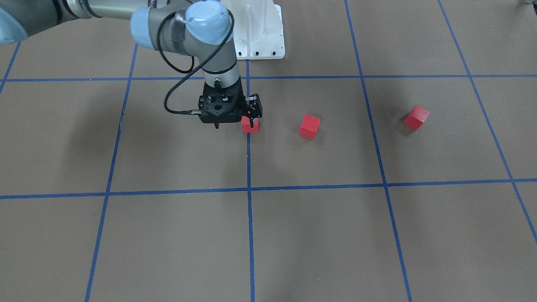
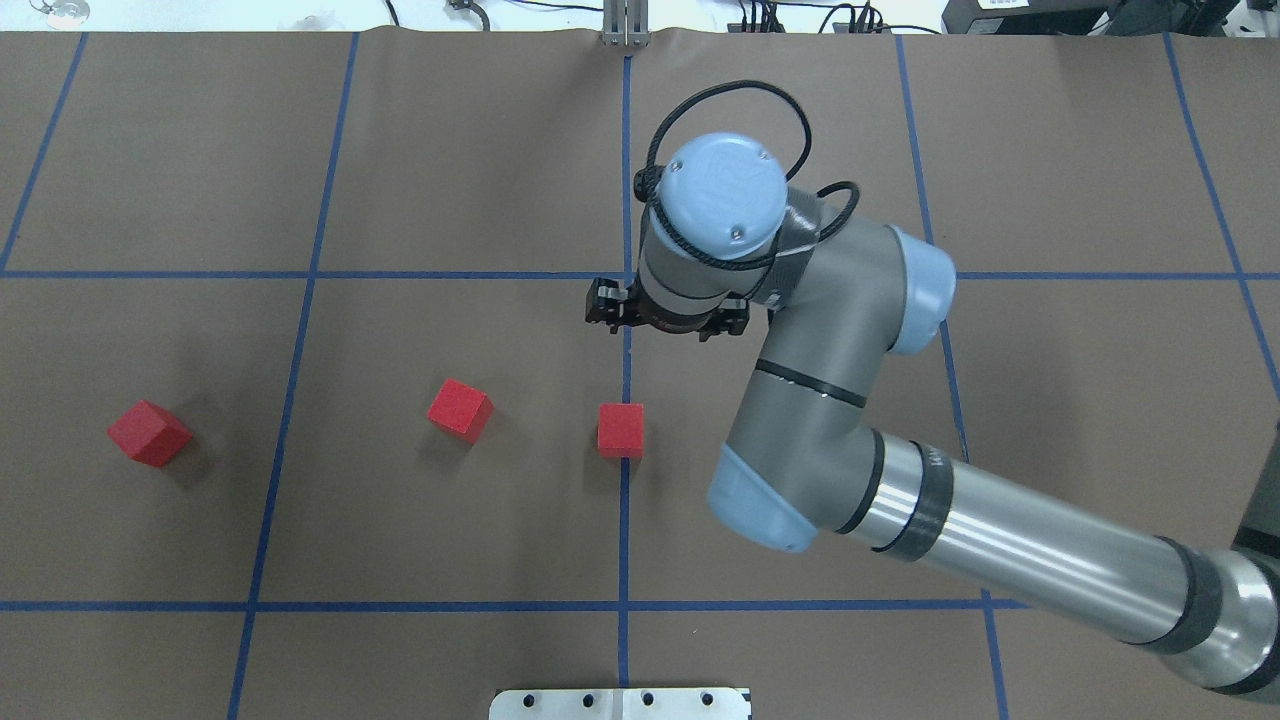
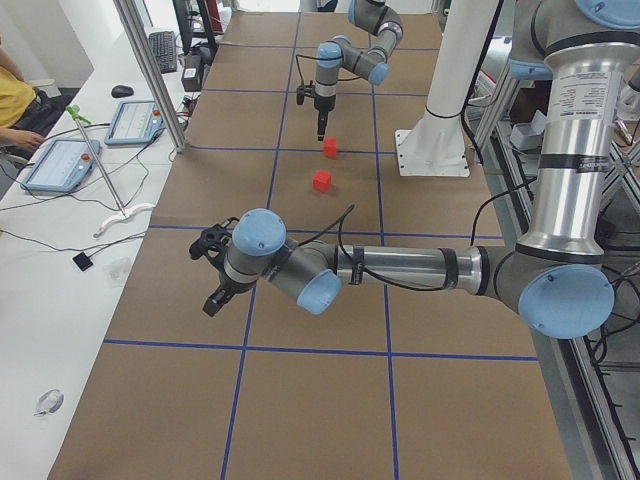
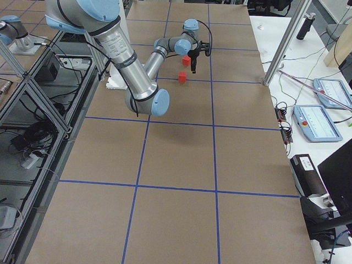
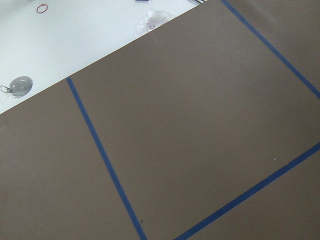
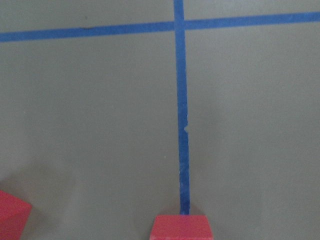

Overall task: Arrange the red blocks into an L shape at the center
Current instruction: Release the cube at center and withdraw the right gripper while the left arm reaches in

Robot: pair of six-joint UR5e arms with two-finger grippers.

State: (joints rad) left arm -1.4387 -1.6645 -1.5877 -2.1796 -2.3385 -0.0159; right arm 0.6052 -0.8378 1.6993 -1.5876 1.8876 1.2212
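three small solid-red matte cubes lie apart in a loose row on the brown matte counter (image 2: pixel 480 150), which thin blue tape lines (image 2: pixel 304 330) divide into large squares. the first red cube (image 2: pixel 621 430) sits right on the central blue tape line (image 2: pixel 624 530), squared to the grid, in the middle of the counter. the second red cube (image 2: pixel 460 410) lies near it toward the robot's left, inside the adjoining square and turned at an angle. the third red cube (image 2: pixel 150 433) lies well apart from both, past the next tape line on the same side, also turned. the right arm's black two-finger tool (image 1: pixel 234 124) points straight down close by the first red cube; in the front view its fingers (image 1: pixel 251 119) look spread and grip nothing. the right wrist view has that cube at its bottom edge, on the tape line. the left arm's black tool (image 3: pixel 214 300) hangs high over the counter well away from the cubes; whether it is spread or pressed together i cannot tell. the white metal robot base (image 1: pixel 262 37) stands at the robot's end of the central line.
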